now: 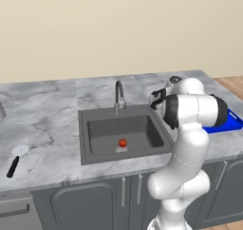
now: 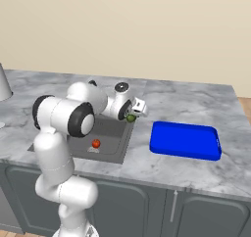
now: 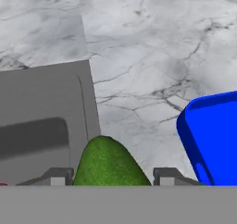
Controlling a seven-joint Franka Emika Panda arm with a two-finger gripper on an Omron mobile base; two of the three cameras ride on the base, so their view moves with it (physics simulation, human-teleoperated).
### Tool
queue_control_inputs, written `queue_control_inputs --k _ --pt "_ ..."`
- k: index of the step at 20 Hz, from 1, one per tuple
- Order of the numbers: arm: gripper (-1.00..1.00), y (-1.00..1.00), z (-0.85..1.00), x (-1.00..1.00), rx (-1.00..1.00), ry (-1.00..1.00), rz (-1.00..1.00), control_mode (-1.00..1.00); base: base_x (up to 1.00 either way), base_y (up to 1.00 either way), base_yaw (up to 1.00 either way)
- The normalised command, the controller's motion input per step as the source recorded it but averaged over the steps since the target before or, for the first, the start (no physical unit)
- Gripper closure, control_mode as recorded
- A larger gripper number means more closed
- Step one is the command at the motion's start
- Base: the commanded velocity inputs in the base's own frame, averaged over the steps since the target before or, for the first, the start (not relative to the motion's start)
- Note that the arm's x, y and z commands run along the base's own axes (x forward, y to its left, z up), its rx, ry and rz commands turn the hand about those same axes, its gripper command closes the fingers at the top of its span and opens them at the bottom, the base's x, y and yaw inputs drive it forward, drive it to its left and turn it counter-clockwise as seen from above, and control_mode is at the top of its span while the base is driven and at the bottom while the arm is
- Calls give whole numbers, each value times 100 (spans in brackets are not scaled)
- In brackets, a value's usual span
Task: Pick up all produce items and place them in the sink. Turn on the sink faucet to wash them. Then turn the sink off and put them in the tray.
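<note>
My gripper [image 2: 131, 115] is shut on the green produce item [image 2: 130, 118], a small rough-skinned piece that fills the gap between the fingertips [image 3: 58, 176] in the hand view [image 3: 110, 165]. It hangs above the right rim of the sink [image 1: 84, 129], between the basin and the blue tray [image 2: 185, 140]. The red-orange produce item [image 1: 122, 142] lies on the basin floor near the drain. The sink faucet [image 1: 118, 95] stands behind the basin, with no water showing. In the hand view the sink [image 3: 41, 102] is at left and the tray [image 3: 215, 140] at right.
A black-handled utensil with a white head [image 1: 15, 160] lies on the marble counter [image 1: 42, 115] left of the sink. A grey metal object [image 2: 2, 84] stands at the far left. Bare marble separates sink and tray. Cabinet fronts run below the counter edge.
</note>
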Motion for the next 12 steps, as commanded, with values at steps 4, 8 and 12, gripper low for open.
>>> queue_control_inputs --k 4,8,12 --pt "100 -63 14 -25 0 0 -13 -100 0 0 0" --pt "100 -63 21 -30 0 0 -13 -100 0 0 0" --pt "100 -58 27 -32 0 0 -15 -100 0 0 0"
